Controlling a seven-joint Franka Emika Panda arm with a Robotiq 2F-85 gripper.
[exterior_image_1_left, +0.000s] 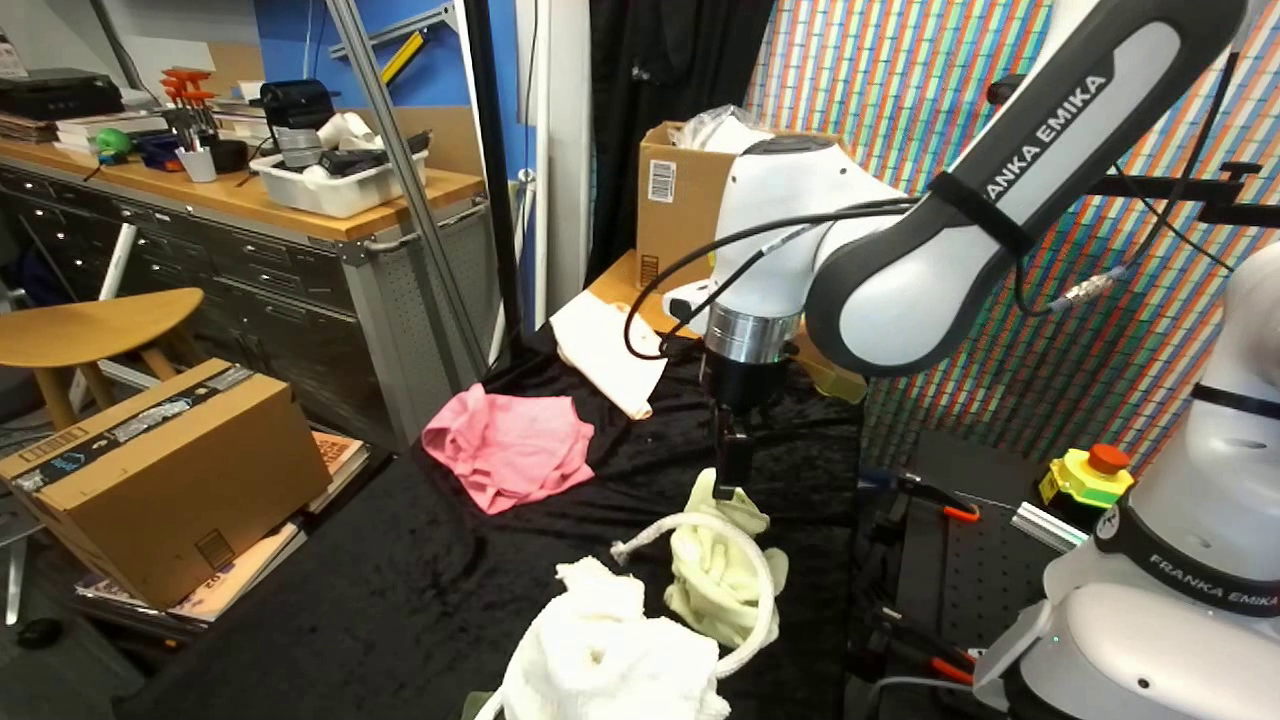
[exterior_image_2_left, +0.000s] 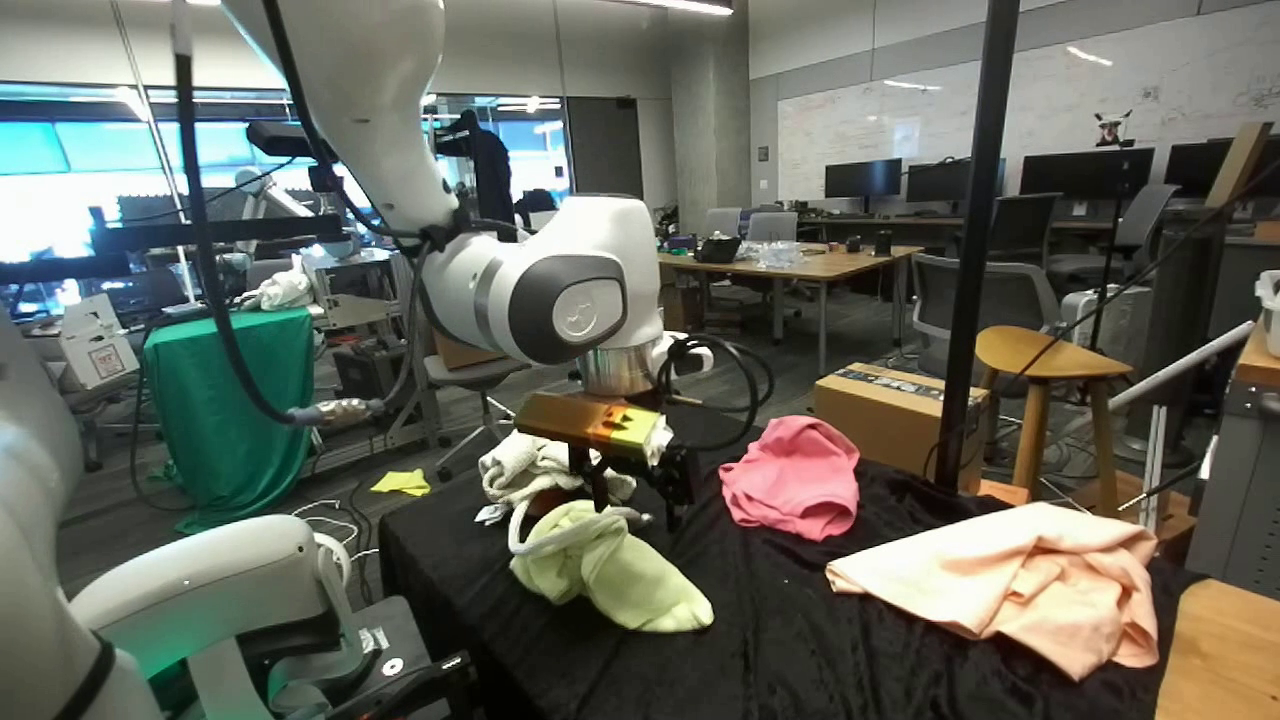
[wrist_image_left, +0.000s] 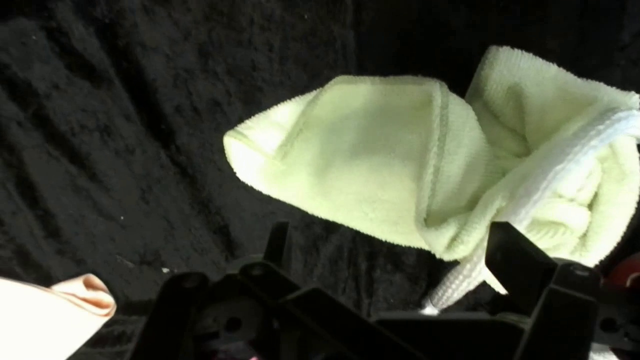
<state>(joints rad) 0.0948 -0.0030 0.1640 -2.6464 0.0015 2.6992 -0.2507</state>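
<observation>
The tool (wrist_image_left: 389, 227), jaws wide apart and empty, hangs by the green cloth (wrist_image_left: 370, 160) near the robot-side edge of the worktop (exterior_image_2_left: 800, 640). Closing could catch the rope (wrist_image_left: 557, 162) too, since it crosses the green cloth.

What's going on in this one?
A robot arm has its open jaws low over a black-draped table, close to a pale green cloth with a white rope across it. Nothing looks gripped; whether the jaws touch the rope is unclear. A pink cloth and a peach cloth lie farther off.
</observation>
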